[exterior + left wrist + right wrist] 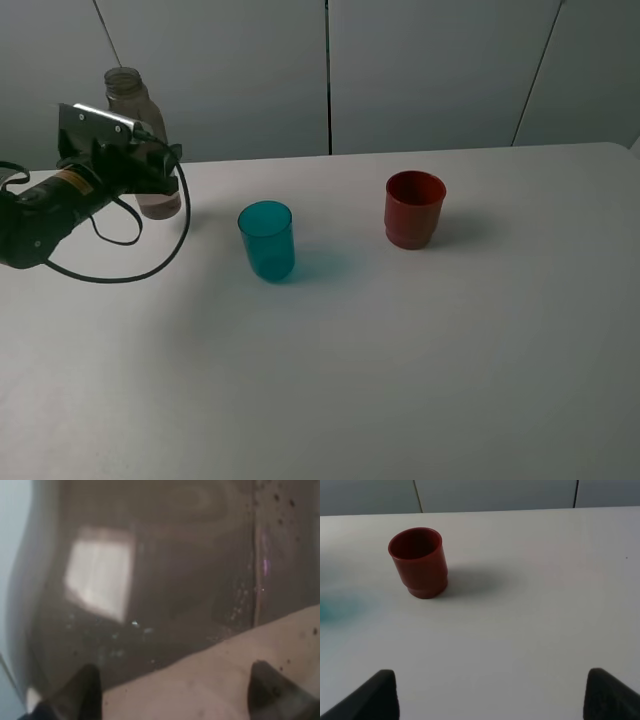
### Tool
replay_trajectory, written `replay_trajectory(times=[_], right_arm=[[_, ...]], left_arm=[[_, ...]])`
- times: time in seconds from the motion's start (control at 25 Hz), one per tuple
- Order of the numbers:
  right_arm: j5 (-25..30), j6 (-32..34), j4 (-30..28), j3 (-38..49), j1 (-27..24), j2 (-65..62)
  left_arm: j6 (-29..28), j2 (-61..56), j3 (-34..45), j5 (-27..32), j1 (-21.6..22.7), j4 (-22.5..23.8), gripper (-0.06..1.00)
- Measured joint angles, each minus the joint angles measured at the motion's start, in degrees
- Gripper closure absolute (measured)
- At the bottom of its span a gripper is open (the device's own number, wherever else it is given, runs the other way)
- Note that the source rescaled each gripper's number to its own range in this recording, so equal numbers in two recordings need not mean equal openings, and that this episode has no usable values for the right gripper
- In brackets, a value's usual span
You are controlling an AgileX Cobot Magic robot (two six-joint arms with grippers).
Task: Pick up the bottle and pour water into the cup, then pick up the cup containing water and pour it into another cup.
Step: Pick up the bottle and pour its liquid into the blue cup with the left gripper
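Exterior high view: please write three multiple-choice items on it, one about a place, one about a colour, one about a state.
1. The teal cup stands: A) between the bottle and the red cup; B) right of the red cup; C) behind the bottle.
2. The table is: A) black; B) white; C) green.
3. The left claw is: A) open, empty; B) closed on the bottle; C) closed on the teal cup.
Answers: 1 A, bottle left of it, red cup right. 2 B, the bare top looks white. 3 B, it grips the bottle's body.
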Motion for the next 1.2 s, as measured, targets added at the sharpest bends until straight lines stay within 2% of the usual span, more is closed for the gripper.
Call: replay_trajectory(times=[0.16, 0.32, 0.56, 0.92, 1.2], right_arm=[[0.0, 0.0, 0.0, 0.0, 0.0, 0.0], [0.0, 0.4, 0.0, 0.0, 0.0, 0.0], [0.0, 0.4, 0.0, 0.0, 0.0, 0.0], [0.0, 0.4, 0.0, 0.0, 0.0, 0.0], [0.0, 0.4, 0.0, 0.0, 0.0, 0.0]], left_arm=[[0.9, -4.1, 0.1, 5.1, 0.0, 3.4, 0.94], [4.9, -8.5, 0.2, 11.8, 0.0, 7.6, 0.94], [7.4, -12.8, 0.3, 21.0, -0.3, 18.3, 0.94], [7.7, -14.1, 2.0, 26.4, -0.9, 30.9, 0.94], [9.8, -15.3, 2.0, 31.7, -4.2, 35.3, 0.94]])
